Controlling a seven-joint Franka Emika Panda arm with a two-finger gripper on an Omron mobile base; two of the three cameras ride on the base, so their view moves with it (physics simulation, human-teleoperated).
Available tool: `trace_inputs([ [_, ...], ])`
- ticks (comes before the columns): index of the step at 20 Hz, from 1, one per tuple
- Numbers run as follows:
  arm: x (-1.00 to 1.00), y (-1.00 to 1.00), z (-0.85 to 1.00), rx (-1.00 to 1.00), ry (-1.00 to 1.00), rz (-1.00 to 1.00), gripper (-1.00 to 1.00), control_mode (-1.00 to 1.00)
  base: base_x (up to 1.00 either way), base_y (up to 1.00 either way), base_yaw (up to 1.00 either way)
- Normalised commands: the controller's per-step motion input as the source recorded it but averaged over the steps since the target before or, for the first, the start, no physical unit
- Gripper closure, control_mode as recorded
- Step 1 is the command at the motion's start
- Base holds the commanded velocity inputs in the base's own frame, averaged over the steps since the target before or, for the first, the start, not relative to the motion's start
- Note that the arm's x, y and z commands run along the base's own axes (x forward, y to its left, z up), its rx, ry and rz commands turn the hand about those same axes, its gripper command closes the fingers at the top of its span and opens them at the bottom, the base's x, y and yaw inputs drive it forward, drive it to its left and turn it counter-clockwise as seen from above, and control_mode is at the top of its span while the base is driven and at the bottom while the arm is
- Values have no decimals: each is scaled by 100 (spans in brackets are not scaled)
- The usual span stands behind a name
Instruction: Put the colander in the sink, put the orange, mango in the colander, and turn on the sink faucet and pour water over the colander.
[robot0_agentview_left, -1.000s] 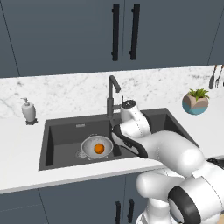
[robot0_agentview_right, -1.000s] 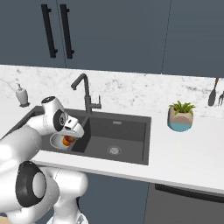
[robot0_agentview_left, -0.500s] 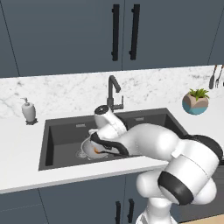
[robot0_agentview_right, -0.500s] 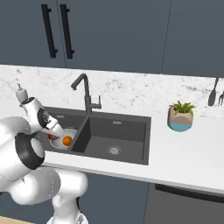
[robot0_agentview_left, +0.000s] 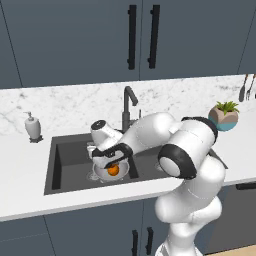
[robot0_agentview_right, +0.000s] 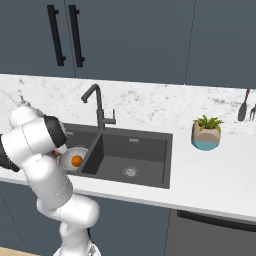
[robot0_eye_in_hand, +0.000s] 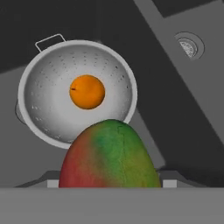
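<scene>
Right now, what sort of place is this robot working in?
A kitchen, rendered rather than real: a dark double-basin sink set in a white marble counter, a gooseneck faucet behind it, and dark cabinets above.

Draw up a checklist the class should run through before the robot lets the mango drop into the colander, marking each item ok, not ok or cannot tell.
1. Round silver-grey metal colander sits in the dark grey matte double-basin sink: ok.
2. Small round bright orange already lies in the colander: ok.
3. Red-green oval mango held in the tool: ok.
4. Mango centred over the bowl: not ok, in the hand view it overlaps only the near rim.
5. Tall dark grey gooseneck faucet running: cannot tell.
</scene>
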Motion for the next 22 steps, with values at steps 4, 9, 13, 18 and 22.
trace_inputs([
  [4,62,18,-46,0,10,-8,100,-100,0,0,0],
  [9,51,6,-53,0,8,-9,100,-100,0,0,0],
  [13,29,0,-55,0,1,-9,100,-100,0,0,0],
  [18,24,0,-47,0,2,-9,100,-100,0,0,0],
  [22,12,0,-44,0,1,-6,100,-100,0,0,0],
])
